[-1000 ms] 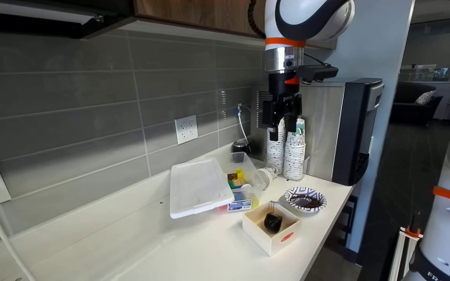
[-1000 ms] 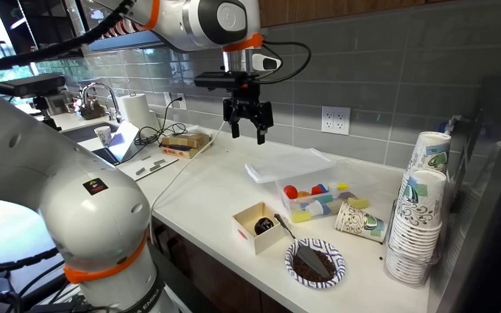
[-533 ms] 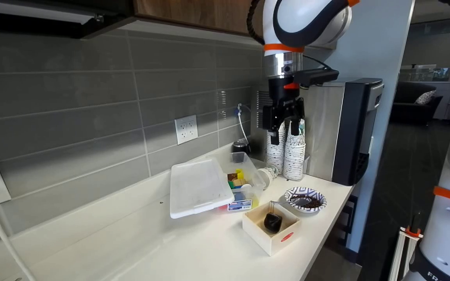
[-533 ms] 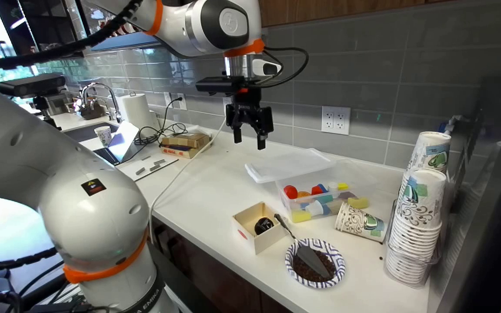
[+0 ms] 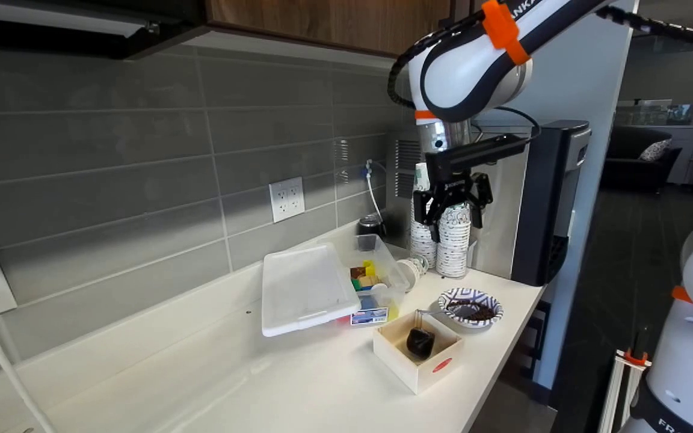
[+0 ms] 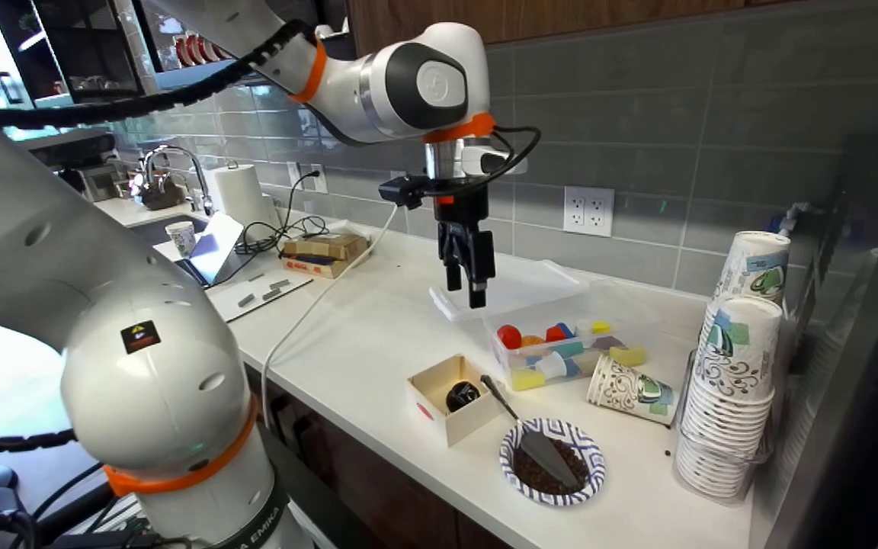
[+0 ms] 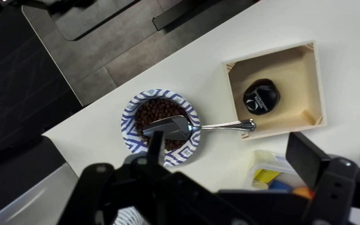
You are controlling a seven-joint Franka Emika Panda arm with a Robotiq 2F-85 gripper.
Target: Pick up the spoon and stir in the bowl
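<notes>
The spoon is a silver utensil with a flat, broad blade. Its blade [image 7: 170,126] rests on dark brown bits inside the bowl, and its handle [image 6: 497,395] leans out across the wooden box's edge. The bowl [image 6: 597,467] is shallow and round with a blue-and-white patterned rim; it also shows in the wrist view [image 7: 126,125] and an exterior view [image 5: 470,293]. My gripper [image 6: 465,290] is open and empty, well above the counter. In the wrist view, the spoon's handle lies between and beyond the wide-apart fingertips [image 7: 226,137]; the left finger hides part of the bowl and blade.
A wooden box [image 5: 403,368] holding a black object [image 7: 261,97] stands beside the bowl. Behind it are a clear bin [image 6: 500,366] with coloured pieces, its white lid [image 5: 310,288], a tipped cup [image 6: 633,389] and tall cup stacks [image 6: 725,427]. A dispenser [image 5: 551,204] stands at the counter's end.
My gripper has moved down and to the right in both exterior views, and it has turned. It stays open. The spoon, bowl and box have not moved.
</notes>
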